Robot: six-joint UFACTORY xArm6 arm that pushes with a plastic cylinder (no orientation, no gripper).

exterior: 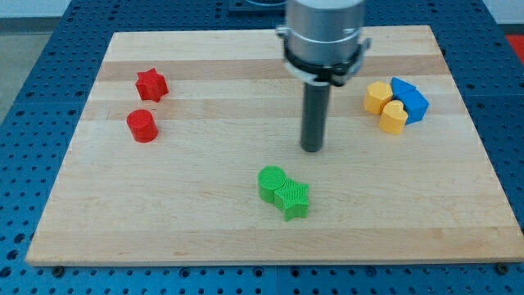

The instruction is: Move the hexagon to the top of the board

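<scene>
No jaws: smooth dark rod, my tip (pixel 312 149) on the wooden counter (pixel 205 213), touching nothing. Ribbed green cylinder (pixel 272 182) and green star (pixel 293 199) sit just below. Yellow hexagon (pixel 377 97) at right, against the blue block (pixel 408 99) and yellow heart-like block (pixel 394 116). Red star (pixel 151 84), red cylinder (pixel 142 125) at left.

Single camera view only; no second view, so no shared part of scene. Camera sits above and in front of wooden board (pixel 246 74), looks down at slant toward view's top. Board's far edge appears shorter than near edge. Near-whole board in frame, mid-range; blue perforated table (pixel 33 65) shows round all four sides. Arm's grey housing (pixel 323 33) enters from view's top centre, cropped by frame edge; dark rod hangs below it, my tip (pixel 312 150) near board's middle.
</scene>
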